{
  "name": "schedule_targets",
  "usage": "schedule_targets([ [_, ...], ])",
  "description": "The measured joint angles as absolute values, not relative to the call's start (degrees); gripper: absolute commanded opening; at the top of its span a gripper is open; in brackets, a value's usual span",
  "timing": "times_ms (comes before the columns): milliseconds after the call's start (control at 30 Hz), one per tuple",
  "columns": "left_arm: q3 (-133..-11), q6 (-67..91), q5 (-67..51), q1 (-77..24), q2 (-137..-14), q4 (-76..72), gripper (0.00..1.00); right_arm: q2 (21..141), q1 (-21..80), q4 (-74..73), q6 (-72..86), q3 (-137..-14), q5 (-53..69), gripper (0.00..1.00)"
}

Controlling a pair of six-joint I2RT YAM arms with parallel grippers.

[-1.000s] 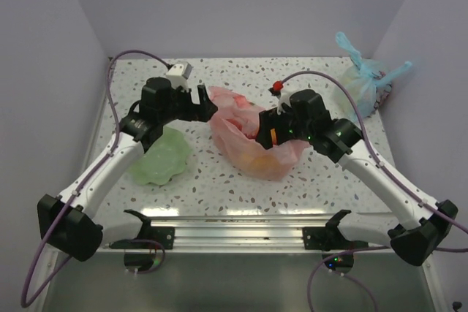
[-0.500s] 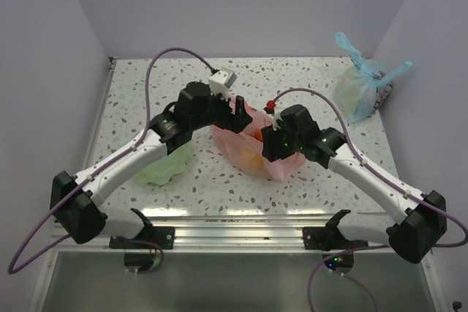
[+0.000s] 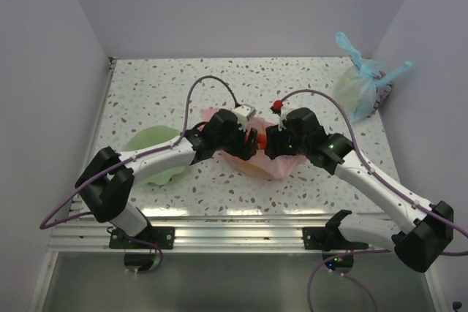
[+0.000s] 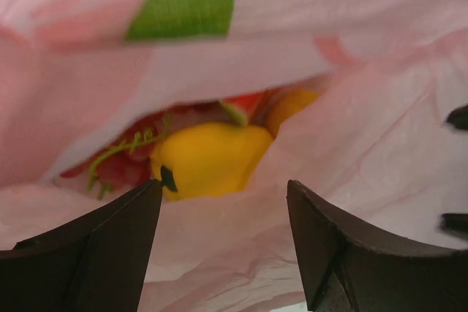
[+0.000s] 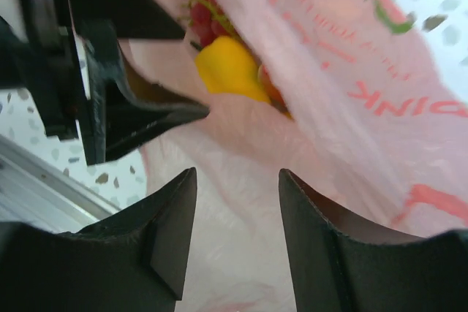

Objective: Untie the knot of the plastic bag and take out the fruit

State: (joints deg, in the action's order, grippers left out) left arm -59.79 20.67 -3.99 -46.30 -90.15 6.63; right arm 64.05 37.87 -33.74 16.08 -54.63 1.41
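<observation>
My left hand is gaping wide and my right is part open, both gripping nothing. My left hand (image 4: 224, 189) is facing the plastic bag (image 4: 365, 137) at its open mouth, the yellow fruit (image 4: 208, 158) just ahead; my right hand (image 5: 238, 180) is hovering alongside. I am risking pinching slack film along with the fruit and dragging the bag.

Overhead, the left arm (image 3: 164, 160) and right arm (image 3: 358, 169) crowd the plastic bag (image 3: 270, 169) and cover its mouth. The left arm hides part of the green bowl (image 3: 150, 139). On the left wrist, the yellow fruit (image 4: 208, 158) sits half-buried under blurred pink folds, and the grape cluster (image 4: 121, 169) is mostly tucked away. On the right wrist, the red lettering (image 5: 409, 104) runs off the edge.
</observation>
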Motion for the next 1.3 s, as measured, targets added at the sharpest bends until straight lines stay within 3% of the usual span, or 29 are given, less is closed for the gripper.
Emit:
schedule_targets([
  [200, -51.8, 20.6, -3.9, -46.7, -88.2, 6.0, 0.73, 66.0, 37.9, -33.5, 13.4, -60.1, -4.6, 0.58],
  [467, -47.5, 19.1, -2.7, -50.9, -86.4, 3.4, 0.74, 79.2, 36.7, -30.2, 12.5, -62.7, -9.8, 0.72],
  [800, -39.3, 17.8, 3.6, -58.2, -86.2, -1.3, 0.74, 96.1, 22.9, -25.3, 18.1, -75.3, -7.9, 0.77],
  [933, -38.4, 18.5, 6.6, -58.7, -86.0, -1.5, 0.75, 101.1, 21.7, -26.2, 18.6, -80.0, -5.0, 0.81],
  [1100, -39.1, 19.7, 9.5, -58.7, -84.2, -0.9, 0.75, 96.9, 23.7, -28.3, 18.2, -79.8, -1.7, 0.82],
  [1300, -42.1, 20.8, 10.8, -58.7, -84.4, -1.1, 0.75, 82.1, 26.6, -28.3, 18.2, -75.4, 1.2, 0.80],
])
